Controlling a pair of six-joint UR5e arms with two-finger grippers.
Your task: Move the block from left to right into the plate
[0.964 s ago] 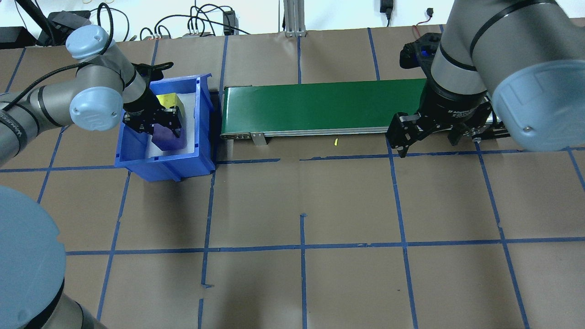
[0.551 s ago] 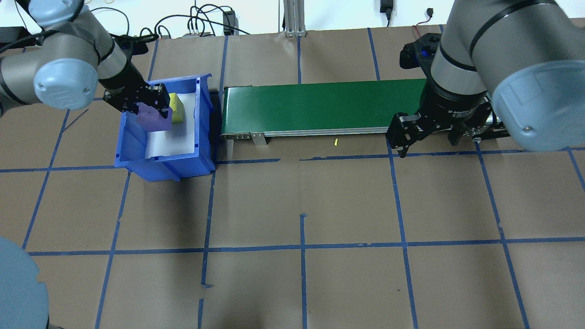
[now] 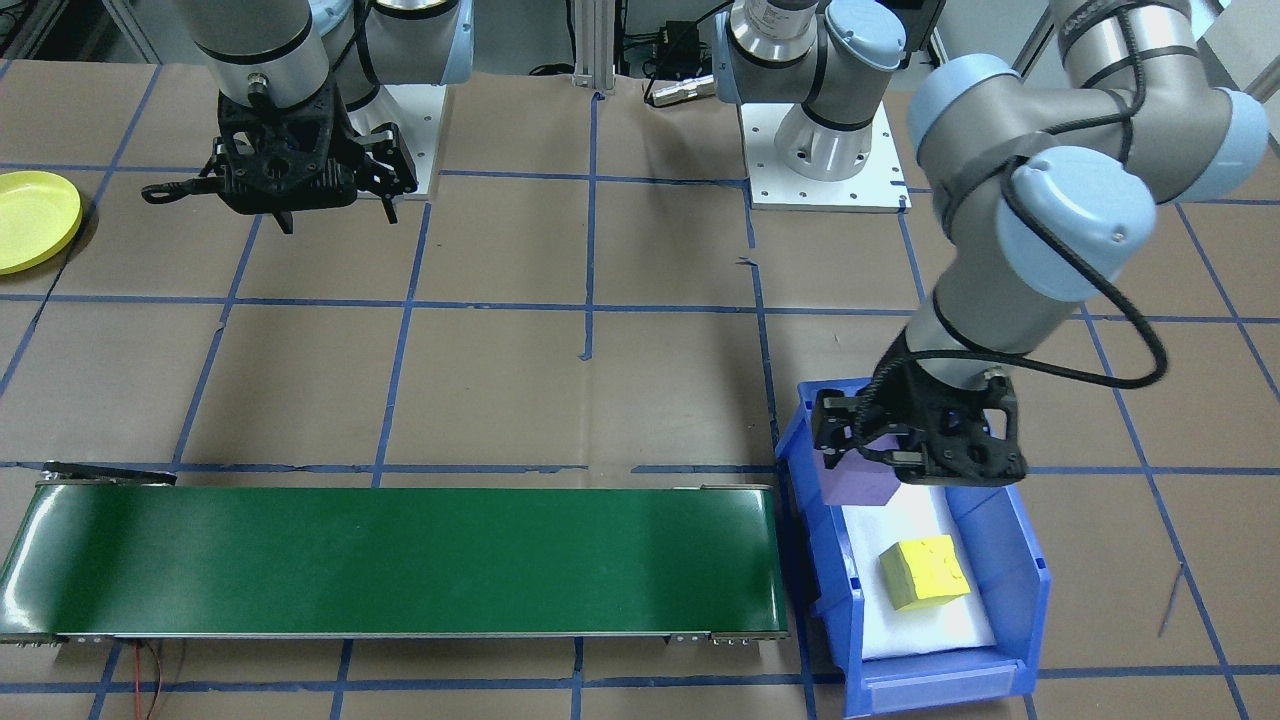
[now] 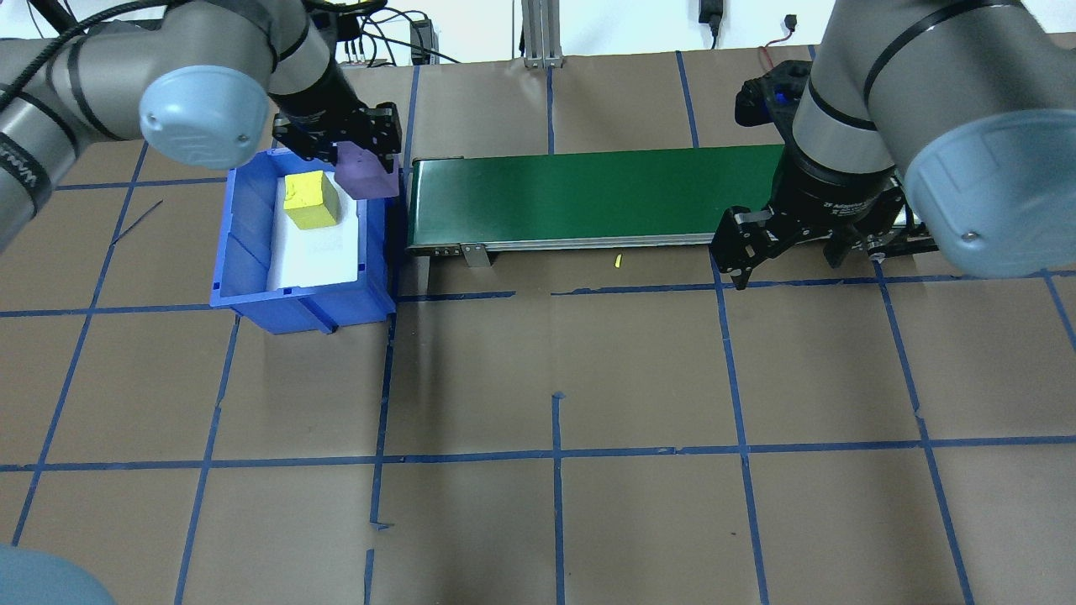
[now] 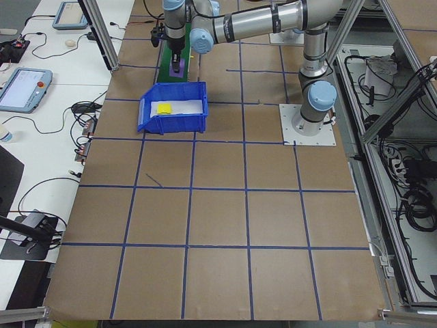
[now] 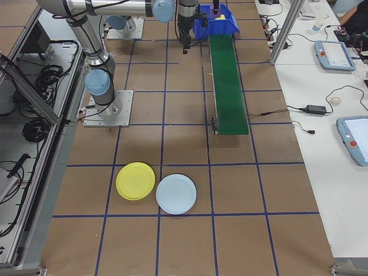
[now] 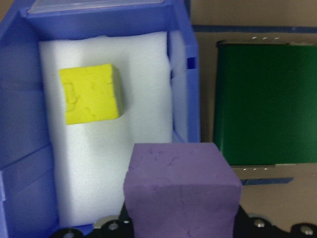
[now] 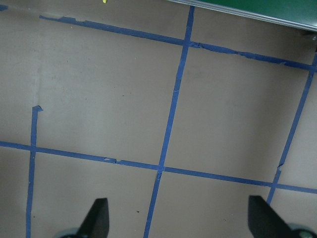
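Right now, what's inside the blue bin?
A yellow block sits on white foam in the bin. The left hand holds a purple block above its edge, hiding that corner.

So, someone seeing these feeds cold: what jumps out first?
Probably the purple block gripped in the left tool, held above the blue bin's edge next to the green conveyor. A yellow block lies on white foam in the bin. The right tool hangs open by the belt's other end, the yellow plate far off.
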